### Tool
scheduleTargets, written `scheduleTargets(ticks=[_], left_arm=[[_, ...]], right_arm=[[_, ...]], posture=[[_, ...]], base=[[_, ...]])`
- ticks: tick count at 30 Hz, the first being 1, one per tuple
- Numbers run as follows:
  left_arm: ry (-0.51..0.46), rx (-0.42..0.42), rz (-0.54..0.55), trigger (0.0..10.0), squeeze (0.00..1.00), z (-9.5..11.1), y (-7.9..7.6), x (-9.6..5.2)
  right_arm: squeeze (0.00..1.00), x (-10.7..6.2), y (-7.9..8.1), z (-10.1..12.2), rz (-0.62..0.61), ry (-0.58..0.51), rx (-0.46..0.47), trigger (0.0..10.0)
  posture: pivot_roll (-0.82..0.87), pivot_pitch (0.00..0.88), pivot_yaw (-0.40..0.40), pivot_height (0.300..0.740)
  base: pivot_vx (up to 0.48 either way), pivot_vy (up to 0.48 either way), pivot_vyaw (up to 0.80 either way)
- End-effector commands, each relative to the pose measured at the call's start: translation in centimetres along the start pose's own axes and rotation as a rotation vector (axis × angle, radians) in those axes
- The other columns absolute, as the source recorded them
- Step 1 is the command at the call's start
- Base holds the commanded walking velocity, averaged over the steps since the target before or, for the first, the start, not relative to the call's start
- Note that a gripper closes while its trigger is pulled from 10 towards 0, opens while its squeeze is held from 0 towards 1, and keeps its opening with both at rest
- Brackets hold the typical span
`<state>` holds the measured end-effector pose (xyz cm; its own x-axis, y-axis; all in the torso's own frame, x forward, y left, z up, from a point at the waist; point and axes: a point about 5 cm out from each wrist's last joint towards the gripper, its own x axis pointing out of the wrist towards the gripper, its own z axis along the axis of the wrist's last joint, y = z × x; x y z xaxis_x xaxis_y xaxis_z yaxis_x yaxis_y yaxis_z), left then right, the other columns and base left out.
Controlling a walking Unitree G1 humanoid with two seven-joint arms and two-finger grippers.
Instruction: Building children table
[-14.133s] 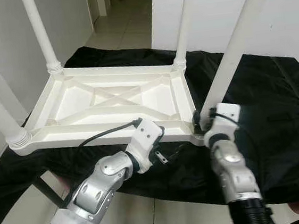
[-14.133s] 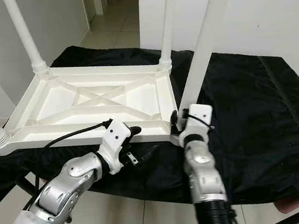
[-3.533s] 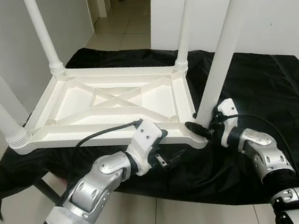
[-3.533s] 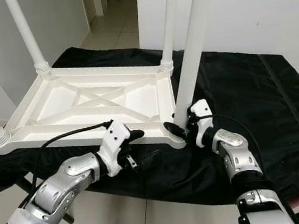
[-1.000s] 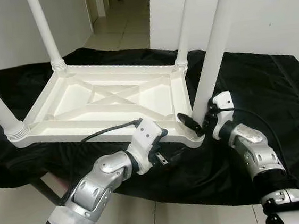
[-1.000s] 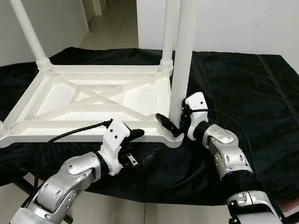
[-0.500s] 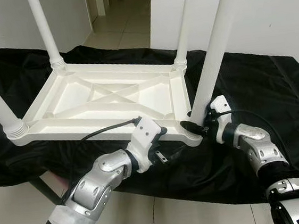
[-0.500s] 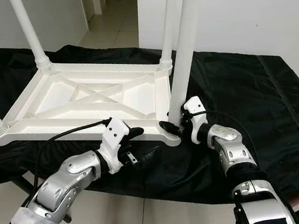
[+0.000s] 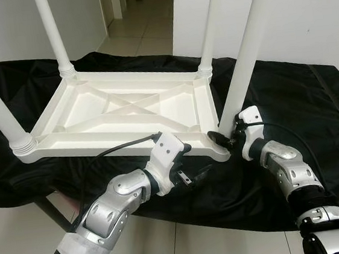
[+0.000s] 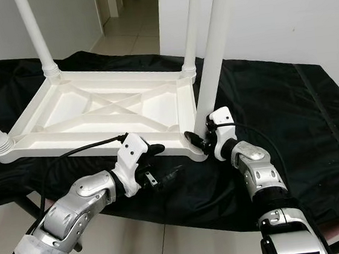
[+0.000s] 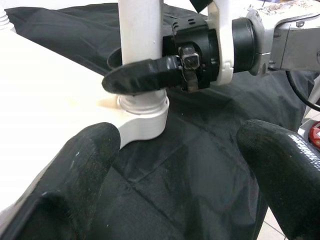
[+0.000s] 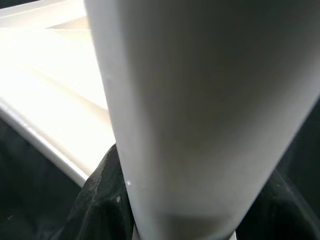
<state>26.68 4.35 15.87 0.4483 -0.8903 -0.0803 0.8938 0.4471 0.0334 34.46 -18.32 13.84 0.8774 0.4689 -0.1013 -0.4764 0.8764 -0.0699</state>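
Note:
A white plastic children's table (image 9: 125, 110) lies upside down on a black cloth, with its legs pointing up. My right gripper (image 9: 222, 137) is shut on the near right leg (image 9: 243, 64) just above its socket at the tabletop corner. In the right wrist view the leg (image 12: 200, 115) runs between the dark fingers (image 12: 102, 200). In the left wrist view one right finger (image 11: 140, 80) wraps across the front of the leg. My left gripper (image 9: 192, 162) is open beside the tabletop's front rim, just left of that corner, with its fingers (image 11: 75, 170) spread wide over the cloth.
The black cloth (image 9: 313, 106) covers a low stand and hangs over its near edge. White walls stand behind, and a tiled hallway (image 9: 139, 9) opens at the back. The floor below the near edge is pale tile (image 9: 23, 239).
My right wrist has turned a good way at the base of the near right leg while staying shut on it. The tabletop has shifted slightly to the right. The left gripper has barely moved.

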Motion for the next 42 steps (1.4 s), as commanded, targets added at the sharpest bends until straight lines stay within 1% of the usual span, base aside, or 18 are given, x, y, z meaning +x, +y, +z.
scheduleTargets(ticks=[1,5,6,7,10,12,13,15,17,20,25,26,29,34,37,38,40,42], left_arm=[[0.005,0.007,-0.071,10.0,0.00,0.0,-0.3,-0.1],[0.011,0.003,-0.078,10.0,0.00,-0.2,-0.5,-0.3],[0.011,0.003,-0.078,10.0,0.00,-0.2,-0.5,-0.3],[0.011,0.002,-0.080,10.0,0.00,-0.2,-0.5,-0.3],[0.011,0.002,-0.080,10.0,0.00,-0.2,-0.5,-0.3],[0.013,-0.001,-0.085,10.0,0.00,-0.2,-0.7,-0.3],[0.014,-0.001,-0.086,10.0,0.00,-0.3,-0.7,-0.3],[0.014,-0.001,-0.086,10.0,0.00,-0.3,-0.7,-0.3],[0.016,-0.003,-0.091,10.0,0.00,-0.3,-0.9,-0.3],[0.017,-0.006,-0.093,10.0,0.00,-0.3,-1.1,-0.3],[0.018,-0.007,-0.094,10.0,0.00,-0.4,-1.1,-0.4],[0.018,-0.007,-0.094,10.0,0.00,-0.4,-1.1,-0.4],[0.017,-0.008,-0.092,10.0,0.00,-0.4,-1.2,-0.4],[0.016,-0.009,-0.091,10.0,0.00,-0.4,-1.3,-0.4],[0.016,-0.011,-0.088,10.0,0.00,-0.5,-1.3,-0.4],[0.016,-0.011,-0.088,10.0,0.00,-0.5,-1.3,-0.4],[0.015,-0.012,-0.088,10.0,0.00,-0.4,-1.3,-0.4],[0.015,-0.012,-0.088,10.0,0.00,-0.4,-1.3,-0.4]], right_arm=[[0.00,-0.4,-0.8,0.0,-0.102,0.008,0.026,10.0],[0.00,-0.4,0.9,-0.1,-0.281,-0.006,0.095,10.0],[0.00,-0.4,0.9,-0.1,-0.281,-0.006,0.095,10.0],[0.00,-0.4,1.4,-0.2,-0.349,-0.018,0.126,10.0],[0.00,-0.4,1.4,-0.2,-0.349,-0.018,0.126,10.0],[0.00,-0.4,3.0,-0.1,-0.514,-0.061,0.180,10.0],[0.00,-0.4,3.5,-0.1,-0.563,-0.070,0.198,10.0],[0.00,-0.4,3.5,-0.1,-0.563,-0.070,0.198,10.0],[0.00,-0.5,4.6,-0.1,-0.710,-0.085,0.224,10.0],[0.00,-0.2,5.6,-0.2,-0.735,-0.080,0.256,10.0],[0.00,-0.4,5.6,0.1,-0.730,-0.083,0.270,10.0],[1.00,-0.7,5.4,0.3,-0.697,-0.111,0.293,10.0],[1.00,-1.1,5.2,0.8,-0.632,-0.158,0.286,10.0],[1.00,-1.6,4.9,1.0,-0.606,-0.179,0.269,10.0],[1.00,-2.3,3.8,0.6,-0.475,-0.165,0.232,10.0],[1.00,-2.3,3.8,0.6,-0.475,-0.165,0.232,10.0],[1.00,-2.7,2.8,0.1,-0.359,-0.132,0.176,10.0],[1.00,-2.7,2.8,0.1,-0.359,-0.132,0.176,10.0]], posture=[[-0.02,0.000,-0.070,0.740],[-0.02,0.000,-0.071,0.740],[-0.02,0.000,-0.071,0.740],[-0.02,0.000,-0.072,0.740],[-0.02,0.000,-0.072,0.740],[-0.02,0.000,-0.072,0.740],[-0.01,0.000,-0.073,0.740],[-0.01,0.000,-0.073,0.740],[-0.01,0.000,-0.073,0.740],[-0.01,0.000,-0.073,0.740],[-0.01,0.000,-0.078,0.740],[-0.01,0.000,-0.081,0.740],[-0.01,0.000,-0.084,0.740],[-0.01,0.000,-0.088,0.740],[-0.01,0.000,-0.092,0.740],[-0.01,0.000,-0.092,0.740],[-0.01,0.000,-0.092,0.740],[-0.01,0.000,-0.092,0.740]], base=[[0.000,0.000,0.00],[0.000,0.000,0.00],[0.000,0.000,0.00],[0.000,0.000,0.00],[0.000,0.000,0.00],[0.000,0.000,0.00],[0.000,0.000,0.00],[0.000,0.000,0.00],[0.000,0.000,0.00],[0.000,0.000,0.00],[0.000,0.000,0.00],[0.000,0.000,0.00],[0.000,0.000,0.00],[0.000,0.000,0.00],[0.000,0.000,0.00],[0.000,0.000,0.00],[0.000,0.000,0.00],[0.000,0.000,0.00]])
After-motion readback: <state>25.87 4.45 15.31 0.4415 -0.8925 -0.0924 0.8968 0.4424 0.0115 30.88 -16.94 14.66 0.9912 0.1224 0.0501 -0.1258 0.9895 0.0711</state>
